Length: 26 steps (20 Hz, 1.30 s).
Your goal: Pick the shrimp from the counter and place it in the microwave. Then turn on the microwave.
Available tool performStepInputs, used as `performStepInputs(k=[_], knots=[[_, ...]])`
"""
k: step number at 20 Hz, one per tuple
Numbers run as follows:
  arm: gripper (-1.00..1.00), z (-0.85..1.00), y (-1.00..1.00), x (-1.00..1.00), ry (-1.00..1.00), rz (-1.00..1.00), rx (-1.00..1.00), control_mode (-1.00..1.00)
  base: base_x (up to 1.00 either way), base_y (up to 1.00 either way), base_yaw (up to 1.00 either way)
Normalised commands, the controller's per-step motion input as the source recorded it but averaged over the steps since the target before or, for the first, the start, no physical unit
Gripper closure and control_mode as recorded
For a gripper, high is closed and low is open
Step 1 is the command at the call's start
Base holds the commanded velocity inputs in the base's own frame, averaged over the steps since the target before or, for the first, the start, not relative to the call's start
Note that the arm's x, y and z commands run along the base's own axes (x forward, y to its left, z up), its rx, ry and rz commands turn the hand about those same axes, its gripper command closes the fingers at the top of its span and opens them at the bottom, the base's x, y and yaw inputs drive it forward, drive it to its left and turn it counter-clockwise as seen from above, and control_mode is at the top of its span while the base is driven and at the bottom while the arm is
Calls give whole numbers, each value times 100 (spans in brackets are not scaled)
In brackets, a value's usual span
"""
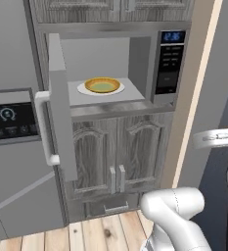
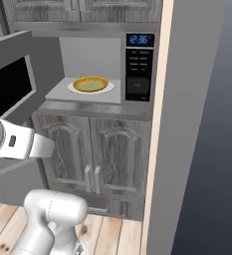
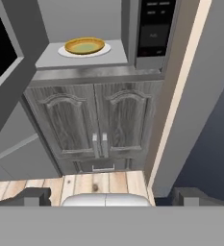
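The microwave (image 1: 135, 59) is built into the cabinets. Its door (image 1: 61, 108) stands swung wide open to the left, with the pale bar handle (image 1: 43, 128) facing left. Inside, a yellow bowl (image 1: 102, 86) sits on a white plate (image 1: 83, 89); the same bowl (image 2: 90, 83) (image 3: 84, 46) looks greenish inside. The shrimp is out of view. The black keypad (image 1: 168, 63) (image 2: 138, 69) has a lit blue display. My gripper (image 3: 113, 197) hangs back from the microwave, below its level. It is open, with the dark fingertips (image 3: 32, 196) far apart and nothing between them.
Grey wood cabinet doors (image 1: 115, 157) sit under the microwave, with a drawer below. A grey panel with a black dial screen (image 1: 8, 120) is to the left. A tall pale-edged wall panel (image 1: 198, 98) rises close on the right. The floor is wooden (image 1: 101, 235).
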Motion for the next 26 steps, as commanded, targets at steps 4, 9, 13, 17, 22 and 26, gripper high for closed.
performStepInputs(k=[4, 9, 13, 17, 22, 26], knots=[[-100, 0, 0, 0, 0, 0, 0, 100, -49, -1, -8], [-100, 0, 0, 0, 0, 0, 0, 100, -46, 0, -24], [-100, 0, 0, 0, 0, 0, 0, 100, -43, 0, -30], [-100, 0, 0, 0, 0, 0, 0, 100, -43, 0, -29], [-100, 0, 0, 0, 0, 0, 0, 100, -43, 3, -26], [-100, 0, 0, 0, 0, 0, 0, 100, -44, 6, -25]])
